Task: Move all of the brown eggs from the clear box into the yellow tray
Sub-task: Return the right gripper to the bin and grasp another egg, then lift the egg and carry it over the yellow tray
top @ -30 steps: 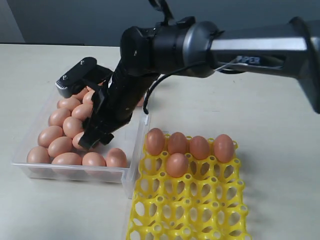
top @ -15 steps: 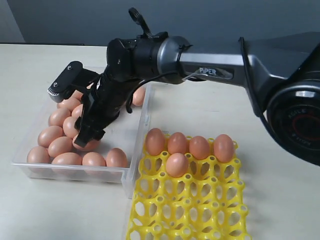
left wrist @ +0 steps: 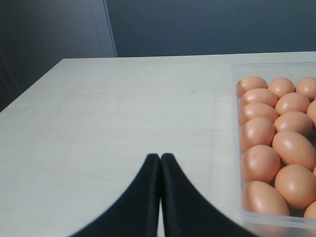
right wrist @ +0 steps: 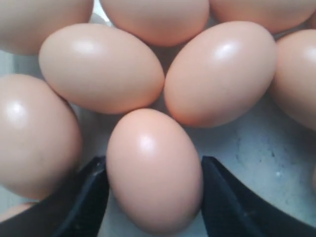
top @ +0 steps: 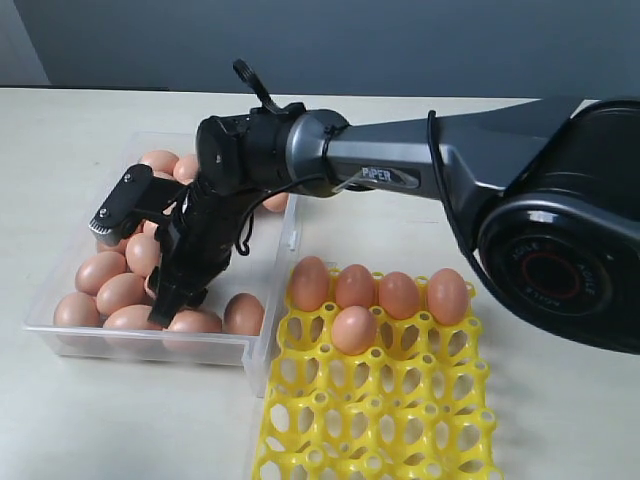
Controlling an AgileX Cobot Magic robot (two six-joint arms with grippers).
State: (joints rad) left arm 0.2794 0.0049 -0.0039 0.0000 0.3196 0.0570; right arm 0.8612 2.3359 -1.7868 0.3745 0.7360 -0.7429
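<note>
Now right gripper jaws wide astride one brown egg in clear box, grip unclear: close gently, centred, lift straight.

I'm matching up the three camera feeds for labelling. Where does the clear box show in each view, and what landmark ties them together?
Exterior view: the clear box sits left of centre, beside the yellow tray.
Left wrist view: its side wall runs along the frame's edge, off to one side of the shut left pincer.
Right wrist view: only its bare floor shows between eggs.
Shared landmark: the brown eggs packed inside it.
</note>
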